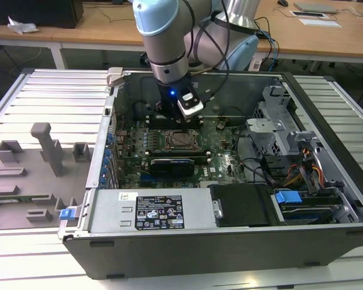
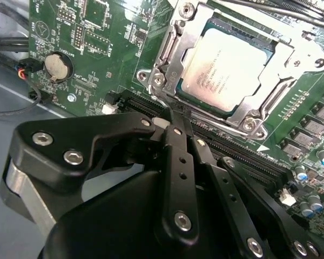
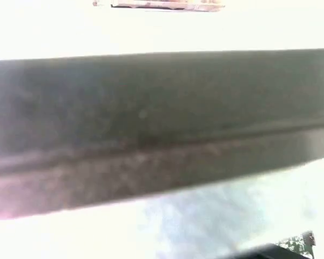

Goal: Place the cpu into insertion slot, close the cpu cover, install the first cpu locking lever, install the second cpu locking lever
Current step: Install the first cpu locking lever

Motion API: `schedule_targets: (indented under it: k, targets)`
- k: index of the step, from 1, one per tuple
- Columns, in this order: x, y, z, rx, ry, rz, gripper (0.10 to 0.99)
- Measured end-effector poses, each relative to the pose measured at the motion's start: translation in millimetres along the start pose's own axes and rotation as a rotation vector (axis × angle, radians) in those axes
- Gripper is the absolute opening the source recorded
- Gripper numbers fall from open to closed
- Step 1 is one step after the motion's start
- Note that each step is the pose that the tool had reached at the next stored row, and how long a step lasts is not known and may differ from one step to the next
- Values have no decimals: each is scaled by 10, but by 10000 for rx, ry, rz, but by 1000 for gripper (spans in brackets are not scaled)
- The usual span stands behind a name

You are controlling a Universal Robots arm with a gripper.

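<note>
The cpu (image 2: 227, 67) lies seated in the insertion slot (image 2: 167, 51), with the cpu cover (image 2: 283, 65) closed flat around it, its metal top showing through the window. The gripper (image 2: 175, 116), fingers drawn together and holding nothing, hangs just beside the socket's edge. In the exterior view the arm (image 1: 163, 36) reaches down into the open computer case (image 1: 187, 241), over the green motherboard (image 1: 224, 160).

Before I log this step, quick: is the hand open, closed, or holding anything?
Hand: closed, fingers pressed together, nothing between them, tips at the cpu cover's edge; the cpu sits in the socket.
</note>
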State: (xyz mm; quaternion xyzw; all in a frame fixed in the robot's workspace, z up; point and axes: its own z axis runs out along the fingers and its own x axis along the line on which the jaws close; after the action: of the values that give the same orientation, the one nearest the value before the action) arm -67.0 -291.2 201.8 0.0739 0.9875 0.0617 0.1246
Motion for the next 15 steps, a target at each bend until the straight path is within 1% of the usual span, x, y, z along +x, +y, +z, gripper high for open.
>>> schedule_targets:
  k: [1, 2, 3, 4, 5, 6, 7, 8, 9, 10, 11, 13, 14, 15]
  targets:
    - [-6, 3, -25, 48, -4, -11, 106]
    - [-11, 6, -42, 147, -4, -31, 106]
    - [-13, 8, -53, 225, 1, -43, 106]
    - [-18, 10, -73, 394, 8, -66, 106]
    - [-26, 14, -94, 737, 26, -129, 106]
    - [-28, 14, -96, 872, 54, -156, 106]
    - [-28, 14, -95, 873, 62, -155, 106]
    - [-30, 15, -94, 882, 128, -154, 106]
    - [-31, 15, -92, 903, 270, -143, 106]
    - [-37, 15, -88, 993, 844, -108, 106]
    - [-37, 14, -88, 1001, 885, -105, 106]
    - [-38, 6, -90, 1001, 887, -105, 106]
    - [-41, -11, -91, 1000, 885, -104, 106]
    - [-45, -47, -95, 1000, 886, -104, 106]
